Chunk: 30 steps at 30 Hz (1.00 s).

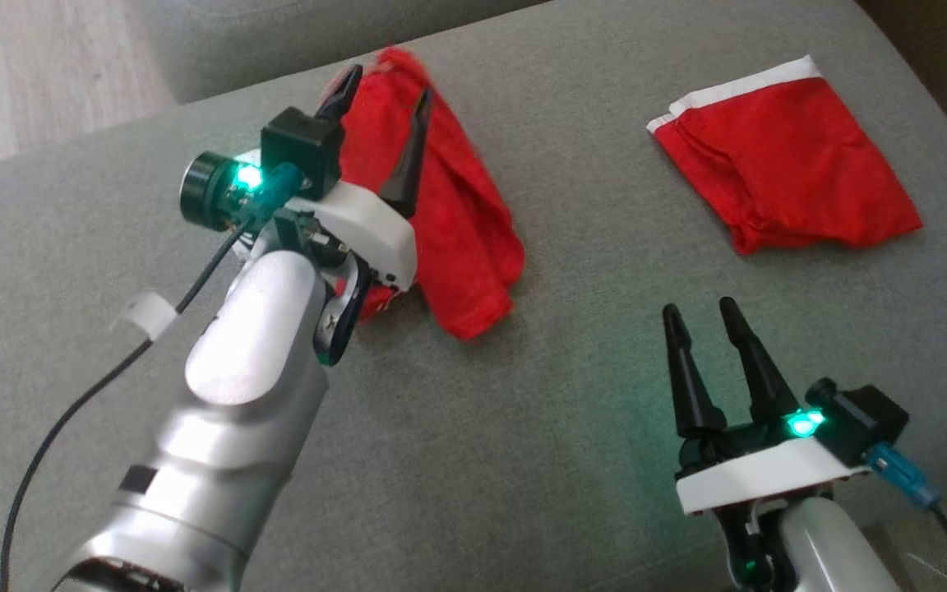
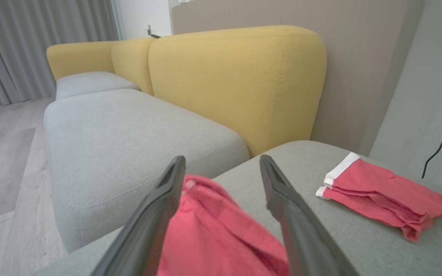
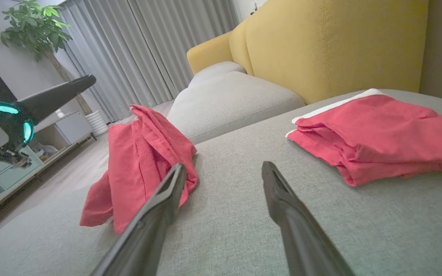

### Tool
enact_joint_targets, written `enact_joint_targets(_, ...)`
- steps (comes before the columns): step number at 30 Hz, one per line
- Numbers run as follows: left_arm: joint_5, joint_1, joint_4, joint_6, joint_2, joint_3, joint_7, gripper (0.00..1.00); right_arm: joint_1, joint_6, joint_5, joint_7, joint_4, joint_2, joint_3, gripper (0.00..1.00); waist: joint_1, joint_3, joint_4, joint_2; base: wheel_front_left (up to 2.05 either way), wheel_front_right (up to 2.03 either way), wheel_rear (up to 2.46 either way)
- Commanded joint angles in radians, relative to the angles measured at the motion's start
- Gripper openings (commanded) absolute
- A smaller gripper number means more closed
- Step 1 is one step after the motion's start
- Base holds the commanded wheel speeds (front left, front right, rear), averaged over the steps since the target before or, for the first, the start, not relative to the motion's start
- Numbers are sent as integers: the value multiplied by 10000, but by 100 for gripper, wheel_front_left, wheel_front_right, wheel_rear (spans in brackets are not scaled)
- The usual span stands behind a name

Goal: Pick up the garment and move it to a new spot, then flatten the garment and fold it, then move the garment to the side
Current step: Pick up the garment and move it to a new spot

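now left jaws gape over the crumpled garment (image 1: 465, 230).

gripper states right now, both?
Left gripper: open, straddling the crumpled red garment.
Right gripper: open, empty.

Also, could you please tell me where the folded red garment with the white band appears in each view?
Head view: folded red garment, upper right.
Left wrist view: lower right.
Right wrist view: right side, mid-height.
Shared landmark: the crumpled red garment, to its left in every view.
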State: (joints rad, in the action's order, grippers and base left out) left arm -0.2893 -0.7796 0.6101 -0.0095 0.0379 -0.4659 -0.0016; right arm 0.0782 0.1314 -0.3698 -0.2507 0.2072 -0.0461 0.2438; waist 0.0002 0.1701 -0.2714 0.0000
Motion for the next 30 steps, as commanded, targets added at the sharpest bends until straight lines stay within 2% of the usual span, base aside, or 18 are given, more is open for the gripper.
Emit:
enact_joint_targets(1, 27, -479, -79, -28, 235, 315, -252, 100, 299, -7, -11, -111, -339, -41, 87, 100, -2, 1, 198, 0, 0, 0, 0)
enact_joint_targets(10, -55, -50, 215, -170, 344, 181, -996, 100, 235, -7, 302, -111, -262, -41, -184, 100, -2, -318, 1217, 0, 0, 0, 0)
enact_joint_targets(18, -130, 1116, -575, 20, 568, 91, -1468, 100, 67, -7, 500, -111, -215, -41, -616, 100, -2, -783, 2127, 0, 0, 0, 0)
enact_joint_targets(25, -425, 3175, -1659, 781, 691, 303, -1874, 100, -306, -7, 663, -111, -274, -41, -979, 100, -2, -1251, 2716, 0, 0, 0, 0)
enact_joint_targets(30, -746, 4835, -2358, 1409, 637, 535, -2141, 100, -540, -7, 716, -111, -340, -41, -1073, 100, -2, -1363, 2870, 0, 0, 0, 0)
